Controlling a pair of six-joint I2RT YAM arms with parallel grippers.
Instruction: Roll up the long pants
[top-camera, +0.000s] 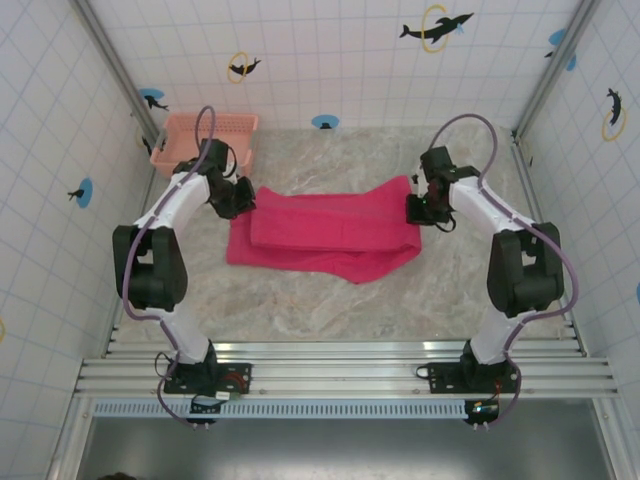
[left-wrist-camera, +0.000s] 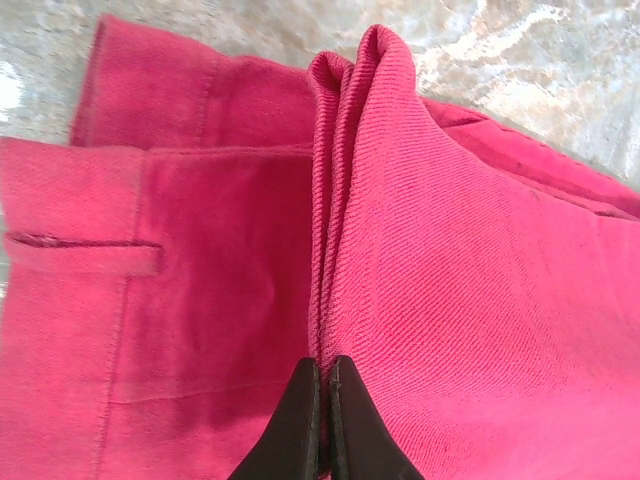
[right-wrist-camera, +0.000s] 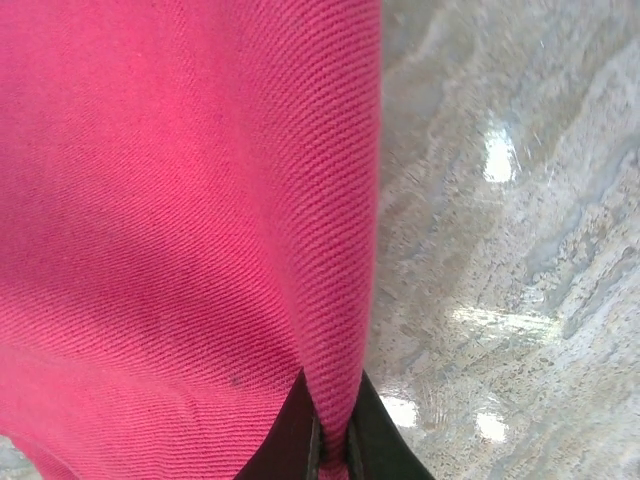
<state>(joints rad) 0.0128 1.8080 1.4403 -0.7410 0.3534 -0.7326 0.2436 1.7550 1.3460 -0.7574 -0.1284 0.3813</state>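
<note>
1. The pants (top-camera: 320, 235) lie folded into a wide band across the middle of the table (top-camera: 350, 300), between the two arms.
2. The left gripper (left-wrist-camera: 326, 372) is almost fully closed, its fingers pinching a raised fold at the pants' left end. The cloth stands up in a ridge from the tips.
3. The right gripper (right-wrist-camera: 331, 425) is likewise clamped on the pants' right edge, with cloth drawn up between its fingers.
4. A basket (top-camera: 205, 140) sits at the far left corner, apart from the pants.

Raised fold of long pants (left-wrist-camera: 480, 300) pinched in left end effector (left-wrist-camera: 325, 363) — marbled table (left-wrist-camera: 530, 55) beyond.
</note>
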